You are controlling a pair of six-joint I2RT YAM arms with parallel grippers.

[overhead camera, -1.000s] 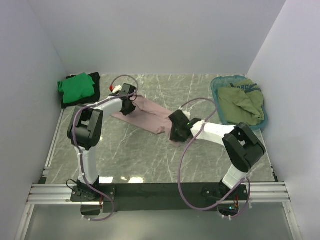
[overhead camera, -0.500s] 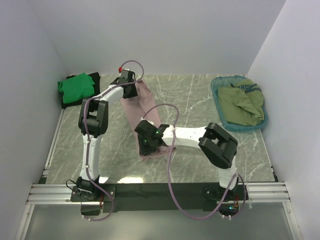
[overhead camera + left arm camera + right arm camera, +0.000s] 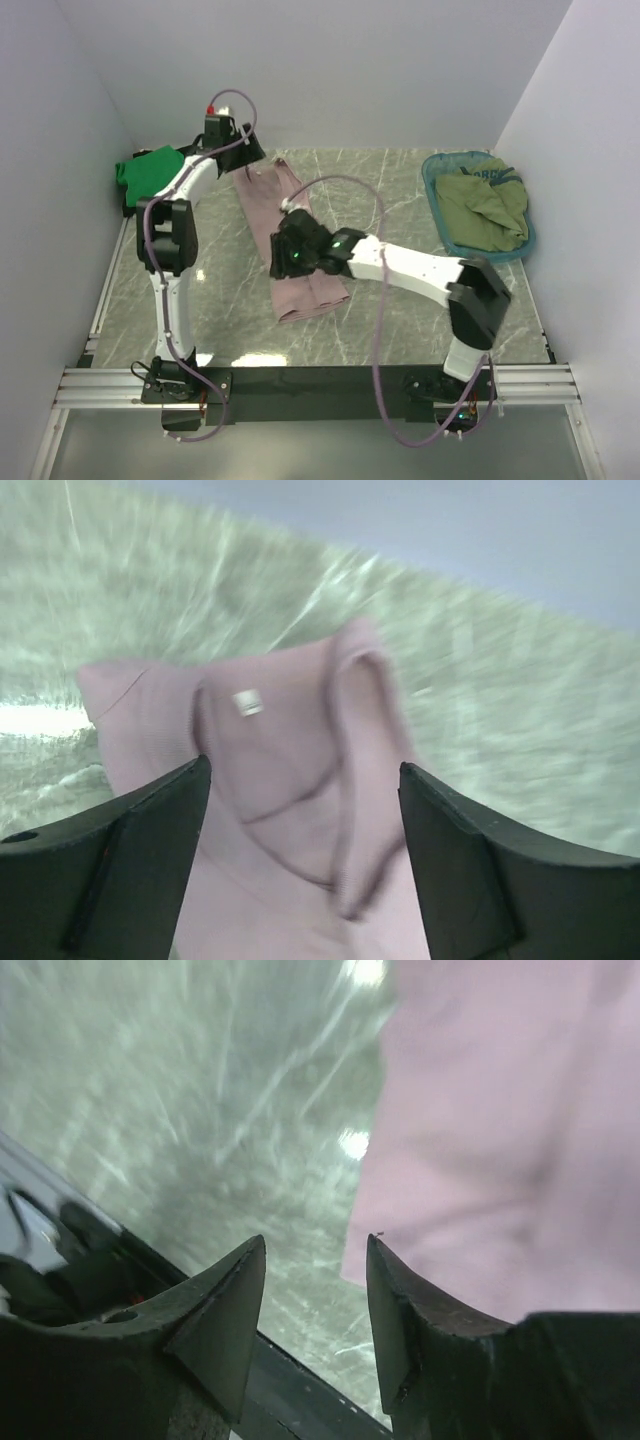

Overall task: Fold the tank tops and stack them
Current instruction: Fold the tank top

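The dusty pink tank top [image 3: 268, 200] lies flat and stretched lengthwise from the far left-centre towards the near edge. My left gripper [image 3: 243, 156] hovers open at its far end. In the left wrist view the pink top's straps and neckline [image 3: 300, 740] lie beneath the open left gripper [image 3: 302, 770], and nothing is held. My right gripper [image 3: 282, 266] is open above the pink top's left edge near the middle. The right wrist view has the right gripper [image 3: 316, 1242] empty, with the pink hem corner [image 3: 480, 1160] beside it. A bright green tank top [image 3: 152, 172] rests on a black one [image 3: 189, 153].
At the back right, a teal oval basket [image 3: 433, 170] holds an olive green tank top [image 3: 485, 208]. White walls close in the table on the left, right and far sides. A black rail [image 3: 300, 1390] runs along the near edge.
Both arms swung the pink top round until it lay lengthwise. Both grippers then opened and let it go. The left gripper moved towards the far wall, and the right gripper moved left.
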